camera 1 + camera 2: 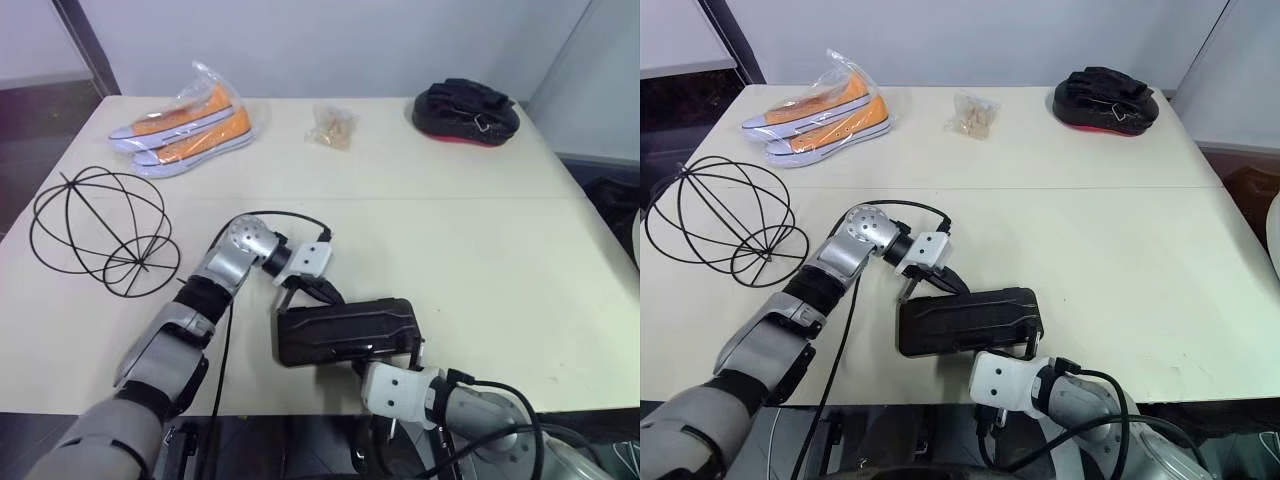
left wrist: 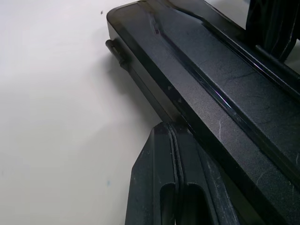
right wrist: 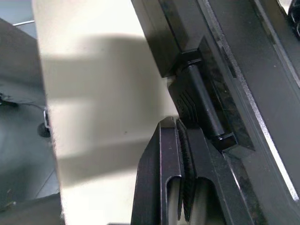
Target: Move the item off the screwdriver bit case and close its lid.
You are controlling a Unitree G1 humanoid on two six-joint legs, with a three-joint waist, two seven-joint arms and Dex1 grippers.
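The screwdriver bit case (image 1: 345, 331) lies near the table's (image 1: 480, 230) front edge with its lid (image 1: 965, 315) down, and the wire sphere (image 1: 100, 232) rests on the table well off to my left. My left gripper (image 1: 300, 290), fingers pressed together, touches the case's far edge near its middle. My right gripper (image 3: 183, 187), fingers together too, sits against the black latch (image 3: 199, 101) on the near edge.

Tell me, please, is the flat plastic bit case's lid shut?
Shut: the dark lid lies flat over the case, no bits showing; whether latched, cannot tell.

Glossy, faintly scratched dark plastic lid (image 2: 220, 89); thin black wire sphere (image 1: 100, 230); matt cream table (image 1: 480, 230).
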